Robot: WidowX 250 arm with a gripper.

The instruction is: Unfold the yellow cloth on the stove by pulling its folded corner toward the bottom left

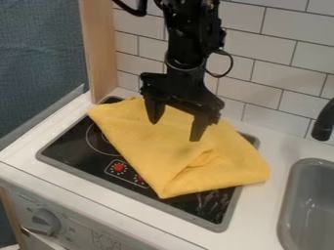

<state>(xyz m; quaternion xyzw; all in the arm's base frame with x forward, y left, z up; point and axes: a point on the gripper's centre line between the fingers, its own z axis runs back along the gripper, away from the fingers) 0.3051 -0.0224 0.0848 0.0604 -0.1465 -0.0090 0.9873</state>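
The black gripper (176,131) hangs from the top of the view over the stove, its two fingers spread wide apart with nothing between them. Behind and beneath it lies a yellow cloth (153,154), spread at a slant across the black stovetop (72,145). A fold crosses the cloth toward its front corner, with creases at the right. The fingertips do not touch the cloth.
A grey sink (312,200) is set into the white counter (264,215) at the right, below a black faucet (323,122). White wall tiles (261,78) rise behind, and a wooden post (100,49) stands at the back left.
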